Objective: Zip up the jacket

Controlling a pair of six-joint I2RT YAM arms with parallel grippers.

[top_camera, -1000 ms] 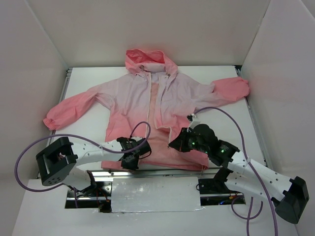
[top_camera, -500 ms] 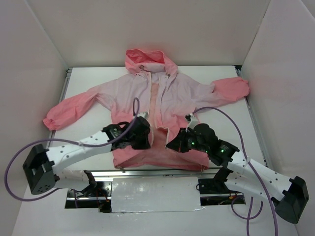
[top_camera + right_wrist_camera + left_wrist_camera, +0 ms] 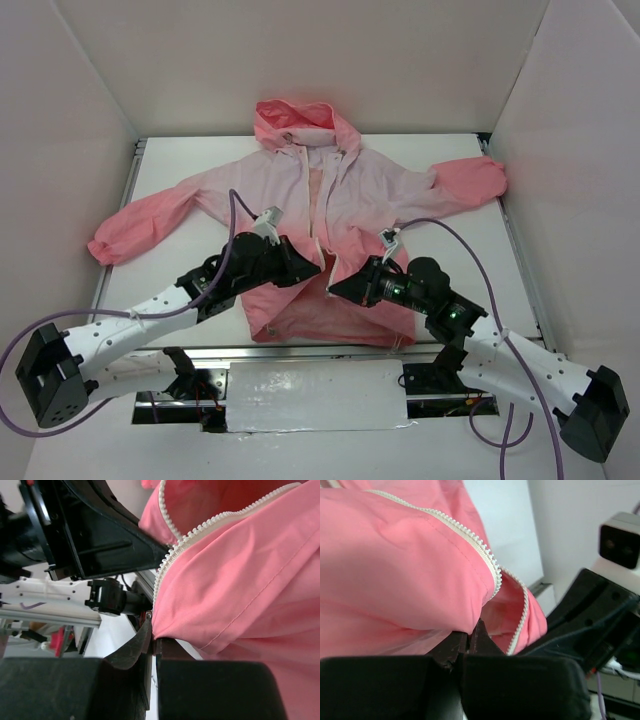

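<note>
- Since a second ago the jacket's (image 3: 370,190) lower left front has been drawn in and up. Its hem (image 3: 310,330), which lay flat along the near edge of the counter (image 3: 180,165), now sags in a loose curve on the near side of the fingers. The two front edges, which stood apart low down, now almost meet between the two sets of fingers.
- The left arm did this by swinging from the hem's near-left corner to the front opening. The left fingers (image 3: 305,268) have gone from partly apart to together. In the left wrist view they are clamped on coral fabric just under the zipper teeth (image 3: 485,555).
- The right fingers (image 3: 340,290) have only edged toward the left ones. They remain pinched on the opposite front edge, and that side's teeth run away from just beyond their tips in the right wrist view.
- The rest of the jacket is spread on the counter, with the hood (image 3: 300,120) well beyond both sets of fingers and a sleeve out to either side.
- We judge that both halves of the zipper are now in hand near their lower ends, so the next job is to line those ends up and seat them.
- We cannot make out the slider or the end pin in any view, and this thin fabric may slip.
</note>
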